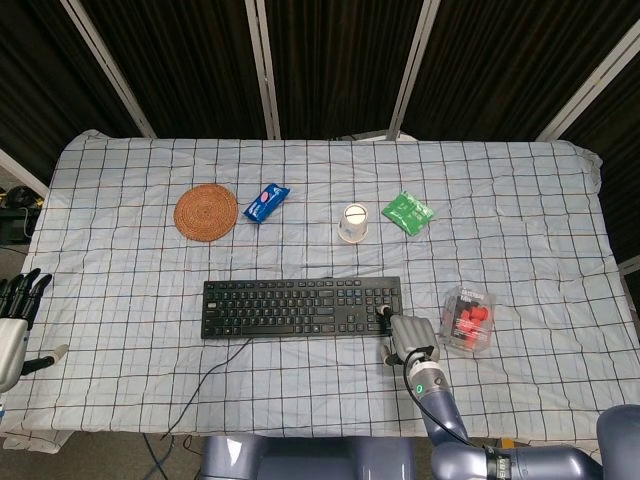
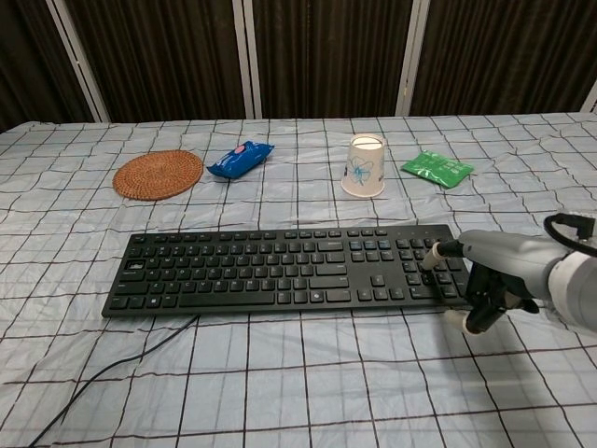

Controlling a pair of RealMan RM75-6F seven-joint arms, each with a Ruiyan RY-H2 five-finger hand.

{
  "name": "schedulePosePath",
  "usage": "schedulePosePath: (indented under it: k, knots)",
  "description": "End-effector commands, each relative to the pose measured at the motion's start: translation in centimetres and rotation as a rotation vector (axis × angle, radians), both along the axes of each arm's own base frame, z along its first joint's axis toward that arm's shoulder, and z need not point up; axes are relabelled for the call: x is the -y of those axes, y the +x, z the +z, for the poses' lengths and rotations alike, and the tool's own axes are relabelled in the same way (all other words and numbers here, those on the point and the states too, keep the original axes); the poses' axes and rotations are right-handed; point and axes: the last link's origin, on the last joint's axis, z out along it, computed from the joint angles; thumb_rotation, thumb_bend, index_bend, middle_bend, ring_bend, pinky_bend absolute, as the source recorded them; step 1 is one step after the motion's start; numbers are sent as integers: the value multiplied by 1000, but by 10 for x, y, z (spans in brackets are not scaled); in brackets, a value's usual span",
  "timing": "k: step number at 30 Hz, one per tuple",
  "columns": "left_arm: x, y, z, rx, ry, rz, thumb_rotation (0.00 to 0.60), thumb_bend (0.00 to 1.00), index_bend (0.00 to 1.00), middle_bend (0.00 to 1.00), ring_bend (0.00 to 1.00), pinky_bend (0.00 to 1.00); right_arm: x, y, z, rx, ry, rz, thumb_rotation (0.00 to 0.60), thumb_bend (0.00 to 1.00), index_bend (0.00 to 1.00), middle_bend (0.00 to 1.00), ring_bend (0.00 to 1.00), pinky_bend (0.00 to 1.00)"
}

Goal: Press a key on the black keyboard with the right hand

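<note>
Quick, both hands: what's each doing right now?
Left hand: open, holding nothing, beside the table.
Right hand: one finger on the black keyboard, others curled, holding nothing.

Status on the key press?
Right hand at keyboard right end, one fingertip on the numpad keys. Left hand idle at table edge, open. Nothing in the way.

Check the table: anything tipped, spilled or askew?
Only the paper cup looks odd: it stands upside down, rim on the cloth. Nothing is spilled or damaged. The black keyboard lies square to the table edge, with the right hand reaching a finger onto its right-end keys. The blue packet and green packet lie flat.
</note>
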Motion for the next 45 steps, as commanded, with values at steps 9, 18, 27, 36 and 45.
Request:
schedulePosePath:
  k: [9, 18, 27, 36, 45]
  knots:
    - [-1, -1, -1, -1, -3, 1, 600, 72, 0, 0, 0, 0, 0, -3, -6, -2, 0, -16, 600, 425, 144, 920, 885, 826]
    - [-1, 0, 0, 2, -1, -2, 600, 73, 0, 0, 0, 0, -1, 4, -2, 10, -11, 9, 600, 427, 144, 920, 885, 825]
    - [0, 0, 0, 3, -9, 1, 600, 72, 0, 0, 0, 0, 0, 45, 51, 145, -153, 215, 600, 306, 76, 371, 303, 404]
    - [5, 2, 0, 18, -19, -7, 600, 72, 0, 0, 0, 0, -30, 7, 113, 42, -222, 387, 600, 167, 30, 0, 0, 105]
    - [12, 5, 1, 22, -18, -15, 600, 73, 0, 0, 0, 0, -74, -93, 165, -87, -386, 387, 600, 129, 1, 0, 0, 0]
